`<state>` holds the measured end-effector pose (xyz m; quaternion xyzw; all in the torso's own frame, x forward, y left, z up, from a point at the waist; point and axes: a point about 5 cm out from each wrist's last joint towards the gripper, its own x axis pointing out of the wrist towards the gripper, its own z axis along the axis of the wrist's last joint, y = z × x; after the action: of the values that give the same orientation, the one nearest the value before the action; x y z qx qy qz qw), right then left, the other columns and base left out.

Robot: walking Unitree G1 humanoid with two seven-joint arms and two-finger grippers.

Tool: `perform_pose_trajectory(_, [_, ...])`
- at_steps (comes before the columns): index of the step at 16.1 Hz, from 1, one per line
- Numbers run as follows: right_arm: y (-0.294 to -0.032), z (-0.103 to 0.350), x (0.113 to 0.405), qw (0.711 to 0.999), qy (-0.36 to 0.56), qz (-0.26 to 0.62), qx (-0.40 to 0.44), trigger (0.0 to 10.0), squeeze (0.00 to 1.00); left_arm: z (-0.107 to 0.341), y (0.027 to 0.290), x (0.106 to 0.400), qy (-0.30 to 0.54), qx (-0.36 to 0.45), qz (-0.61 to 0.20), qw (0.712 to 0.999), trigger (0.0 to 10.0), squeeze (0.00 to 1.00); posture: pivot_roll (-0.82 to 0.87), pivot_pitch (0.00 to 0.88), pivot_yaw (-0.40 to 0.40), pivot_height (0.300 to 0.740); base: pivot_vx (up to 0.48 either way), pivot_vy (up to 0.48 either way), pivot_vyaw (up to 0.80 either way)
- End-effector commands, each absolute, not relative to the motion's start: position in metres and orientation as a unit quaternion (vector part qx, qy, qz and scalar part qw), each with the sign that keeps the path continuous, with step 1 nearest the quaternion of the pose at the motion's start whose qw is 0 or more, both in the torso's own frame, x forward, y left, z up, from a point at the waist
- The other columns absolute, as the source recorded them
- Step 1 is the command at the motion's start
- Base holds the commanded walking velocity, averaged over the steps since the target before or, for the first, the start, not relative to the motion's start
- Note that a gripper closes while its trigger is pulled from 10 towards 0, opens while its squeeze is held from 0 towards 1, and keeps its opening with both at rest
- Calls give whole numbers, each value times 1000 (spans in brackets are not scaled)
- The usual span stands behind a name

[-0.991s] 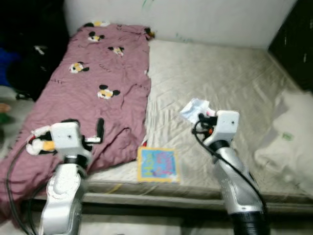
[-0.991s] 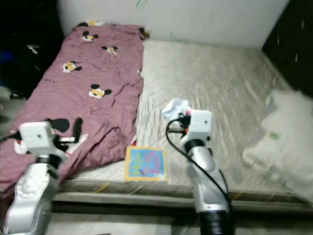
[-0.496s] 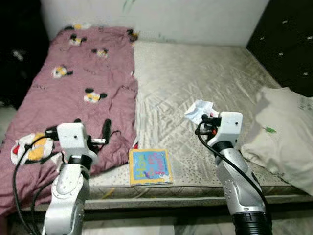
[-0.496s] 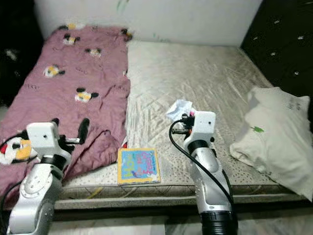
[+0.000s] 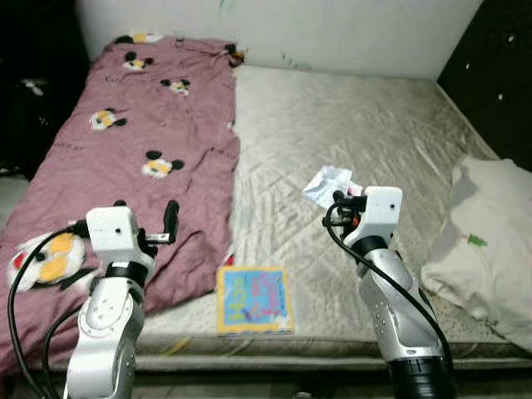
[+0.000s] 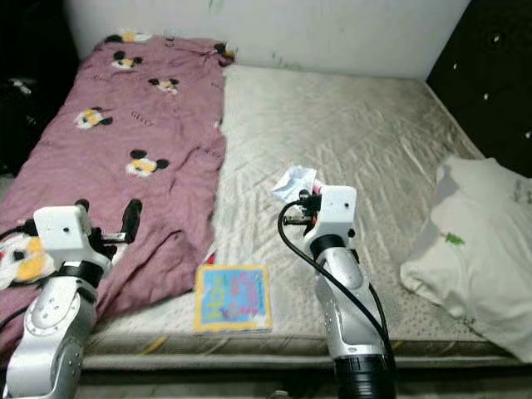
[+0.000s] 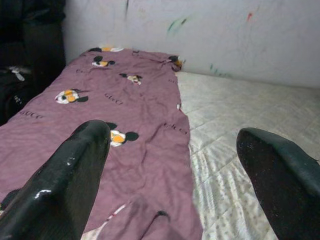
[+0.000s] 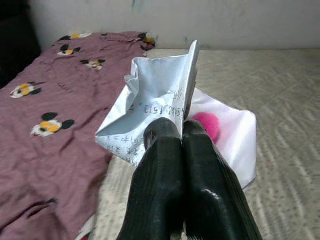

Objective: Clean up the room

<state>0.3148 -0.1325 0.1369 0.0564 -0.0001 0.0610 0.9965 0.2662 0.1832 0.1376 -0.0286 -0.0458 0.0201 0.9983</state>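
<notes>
One crumpled paper is pinched between the closed fingers of the right gripper, held above the bare mattress near its middle. The grip is taken only at the lower edge of the sheet, so the paper could probably slip out or tear if the arm is swung fast. Something pink is seen behind the paper in the right wrist view; what it is cannot be told, and it might fall if it is only wrapped loosely.

The left gripper is spread wide and holds nothing, above the purple blanket. This blanket could be caught by a finger if the arm is lowered.

Counted: one paper, one blanket, one colourful book at the mattress edge, one white pillow, two grippers.
</notes>
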Motion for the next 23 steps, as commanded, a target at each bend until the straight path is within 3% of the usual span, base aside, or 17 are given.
perform_pose_trajectory(1, [-143,133,314,998,8,39,57,10000,0,134,180,266,-30,-35,24,999,10000,0,-10,89,-70,740,0,0,0])
perform_pose_trajectory(4, [-144,132,314,998,8,37,57,10000,0,134,179,267,-34,-41,16,998,10000,0,-10,90,-70,740,0,105,0])
perform_pose_trajectory(16, [-141,132,316,997,10,46,56,10000,0,135,177,268,-38,-49,13,998,10000,0,-20,93,-72,740,0,480,0])
perform_pose_trajectory(23, [-140,129,317,997,18,52,50,10000,0,139,173,267,-55,-53,-13,997,10000,0,-18,86,-72,740,0,0,0])
